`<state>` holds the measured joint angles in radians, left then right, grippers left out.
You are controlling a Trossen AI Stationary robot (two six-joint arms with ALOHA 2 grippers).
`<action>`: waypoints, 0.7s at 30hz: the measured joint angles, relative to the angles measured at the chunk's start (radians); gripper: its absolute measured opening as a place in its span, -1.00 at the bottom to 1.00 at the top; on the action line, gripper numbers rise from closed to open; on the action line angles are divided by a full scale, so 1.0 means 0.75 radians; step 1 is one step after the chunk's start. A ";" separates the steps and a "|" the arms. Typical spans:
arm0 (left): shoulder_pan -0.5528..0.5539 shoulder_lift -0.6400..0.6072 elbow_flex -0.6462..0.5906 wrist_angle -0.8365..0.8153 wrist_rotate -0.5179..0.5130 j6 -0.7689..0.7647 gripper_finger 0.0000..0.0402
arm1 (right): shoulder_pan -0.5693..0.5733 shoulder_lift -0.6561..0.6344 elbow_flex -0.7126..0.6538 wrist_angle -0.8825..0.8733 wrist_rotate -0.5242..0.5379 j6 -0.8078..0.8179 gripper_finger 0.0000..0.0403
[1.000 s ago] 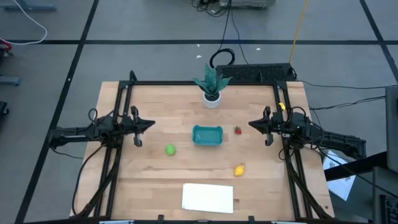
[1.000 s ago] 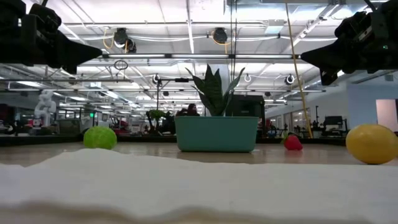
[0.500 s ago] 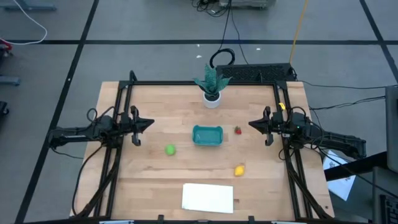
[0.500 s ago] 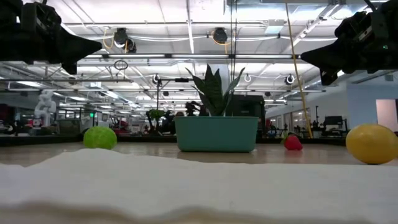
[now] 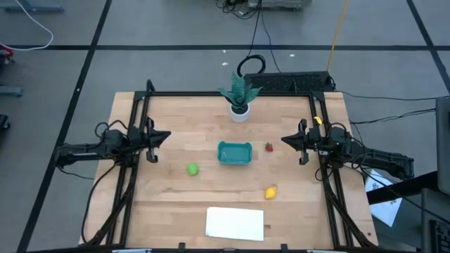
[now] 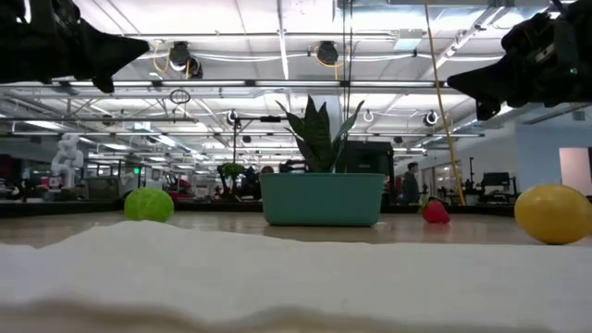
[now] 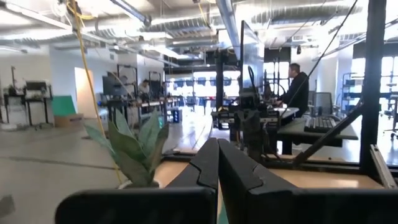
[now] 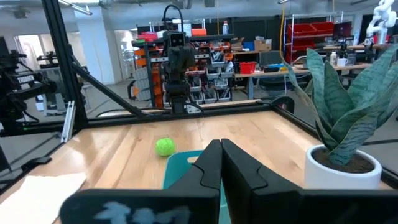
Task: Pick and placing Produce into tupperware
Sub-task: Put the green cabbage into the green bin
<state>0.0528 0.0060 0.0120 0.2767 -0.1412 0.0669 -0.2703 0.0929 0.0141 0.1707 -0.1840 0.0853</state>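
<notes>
The teal tupperware (image 5: 234, 152) rests flat on its base near the table's middle, seen also as the tupperware (image 6: 322, 199) in the low view. The lime-green fruit (image 5: 192, 169) lies to its near left, the tiny red fruit (image 5: 268, 147) just right of it, the yellow fruit (image 5: 270, 192) nearer the front. My left gripper (image 5: 169, 135) hovers shut above the table's left side, pointing right. My right gripper (image 5: 283, 140) hovers shut on the right side, pointing left, close to the red fruit. Neither touches anything.
A white pot with a green plant (image 5: 240, 102) stands at the far edge behind the tupperware. A flat white sheet (image 5: 235, 223) lies at the near edge. Black frame rails (image 5: 133, 176) run along both sides of the table.
My left gripper has risen and drawn slightly toward the far-left, staying shut. The right arm and all fruits keep still.
</notes>
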 joint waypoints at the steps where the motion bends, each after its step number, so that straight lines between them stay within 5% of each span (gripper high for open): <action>1: 0.000 0.000 0.000 0.003 0.000 0.005 -0.97 | 0.000 0.000 0.000 0.007 0.000 0.000 -1.00; 13: 0.000 0.043 -0.001 -0.012 -0.186 0.069 -0.97 | -0.001 0.000 0.000 0.160 0.007 -0.201 -1.00; 21: 0.025 0.177 -0.001 0.067 -0.188 0.079 -0.97 | -0.041 0.009 0.000 0.188 0.008 -0.235 -1.00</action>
<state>0.0718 0.1388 0.0113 0.3270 -0.2819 0.1265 -0.3007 0.0994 0.0139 0.3115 -0.1780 -0.0914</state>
